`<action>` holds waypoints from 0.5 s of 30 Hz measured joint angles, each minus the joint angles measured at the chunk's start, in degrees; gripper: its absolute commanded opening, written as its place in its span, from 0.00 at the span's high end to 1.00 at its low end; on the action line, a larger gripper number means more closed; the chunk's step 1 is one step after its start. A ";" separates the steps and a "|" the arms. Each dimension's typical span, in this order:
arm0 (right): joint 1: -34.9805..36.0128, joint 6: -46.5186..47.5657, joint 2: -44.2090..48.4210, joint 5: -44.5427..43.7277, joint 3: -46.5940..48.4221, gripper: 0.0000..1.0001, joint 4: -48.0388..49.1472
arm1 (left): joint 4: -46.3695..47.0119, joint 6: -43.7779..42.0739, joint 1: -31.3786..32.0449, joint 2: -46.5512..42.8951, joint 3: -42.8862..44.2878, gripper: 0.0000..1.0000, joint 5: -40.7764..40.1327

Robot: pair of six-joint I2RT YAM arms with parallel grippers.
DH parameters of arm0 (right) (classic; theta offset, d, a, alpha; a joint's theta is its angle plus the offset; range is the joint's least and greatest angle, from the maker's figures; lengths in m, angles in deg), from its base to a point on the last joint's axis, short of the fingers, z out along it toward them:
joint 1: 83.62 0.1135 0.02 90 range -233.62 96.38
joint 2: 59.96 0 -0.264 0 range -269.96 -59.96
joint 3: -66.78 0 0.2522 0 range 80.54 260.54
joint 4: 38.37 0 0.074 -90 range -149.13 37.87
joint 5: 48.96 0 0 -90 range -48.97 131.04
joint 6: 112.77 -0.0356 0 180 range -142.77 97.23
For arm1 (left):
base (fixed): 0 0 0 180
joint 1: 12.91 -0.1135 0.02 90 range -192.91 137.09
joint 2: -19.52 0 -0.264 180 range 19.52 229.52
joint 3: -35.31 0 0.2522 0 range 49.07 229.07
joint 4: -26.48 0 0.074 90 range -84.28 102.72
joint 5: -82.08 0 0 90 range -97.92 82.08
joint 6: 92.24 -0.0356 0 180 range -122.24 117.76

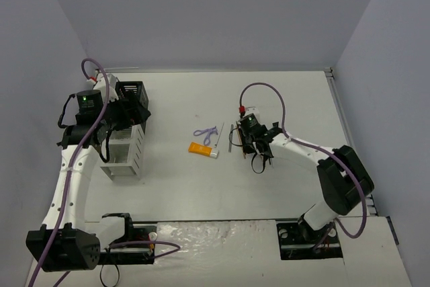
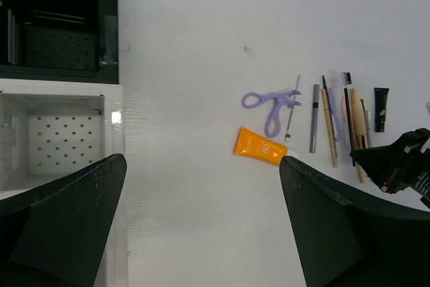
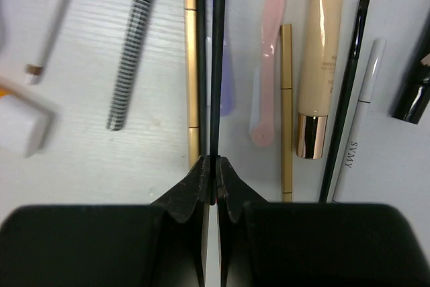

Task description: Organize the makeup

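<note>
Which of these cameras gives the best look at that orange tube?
The left wrist view: the orange tube lies there large and sharp. The top view shows it only as a small orange sliver. The right wrist view catches just a blurred bit of its white cap at the left edge.

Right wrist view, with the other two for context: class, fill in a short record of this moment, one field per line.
right pincer: shut on the thin black pencil
pencil lifted or not: cannot tell
pencil's neighbours: gold pencil on one side, pink spatula on the other
left pincer: open, holding nothing, by the rack
orange tube: lying on the table, beside the purple looped tool
</note>
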 measured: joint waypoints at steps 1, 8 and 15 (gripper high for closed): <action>0.84 0.40 1.57 -0.36 0.00 1.00 -0.18 | 0.20 0.63 0.41 0.00 0.00 0.03 0.71; 7.42 3.04 14.37 -1.69 0.27 1.00 1.42 | 5.03 8.16 14.14 -0.17 1.71 0.03 2.34; 10.45 4.34 24.82 2.42 -0.50 1.00 10.71 | 12.26 13.50 25.41 1.22 5.51 0.03 -0.44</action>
